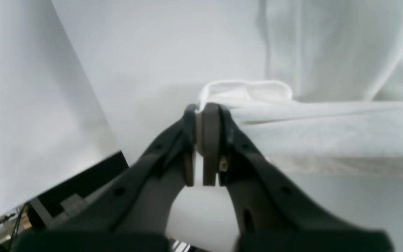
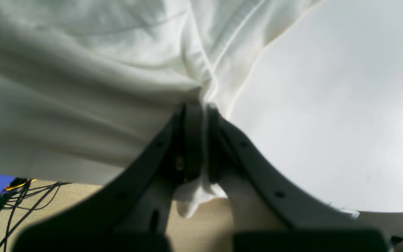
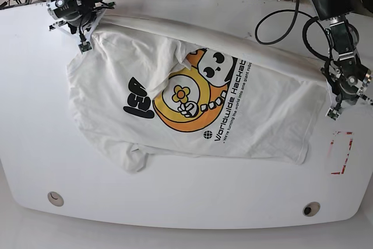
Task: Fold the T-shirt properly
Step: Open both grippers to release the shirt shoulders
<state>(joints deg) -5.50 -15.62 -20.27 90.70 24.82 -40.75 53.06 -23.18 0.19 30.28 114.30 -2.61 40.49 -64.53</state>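
The white T-shirt [image 3: 262, 115] lies across the table with its black lettering and yellow-orange cartoon print facing up. Its far edge is stretched into a long fold between the two arms. My right gripper [image 3: 85, 44] is at the back left corner, shut on a bunch of the T-shirt [image 2: 82, 87]; a tuft of cloth sticks out behind the right gripper [image 2: 201, 108]. My left gripper [image 3: 332, 112] is at the right side, shut on the hem of the T-shirt [image 1: 327, 133]; the cloth edge shows between the pads of the left gripper [image 1: 203, 108]. A crumpled sleeve lies at the front left.
The white table [image 3: 175, 202] has a red rectangle mark [image 3: 341, 153] at its right and two small round holes [image 3: 55, 197] [image 3: 308, 209] near the front edge. Cables [image 3: 280, 10] run along the back edge. The right wrist view shows floor and cables [image 2: 23, 199] beyond the table.
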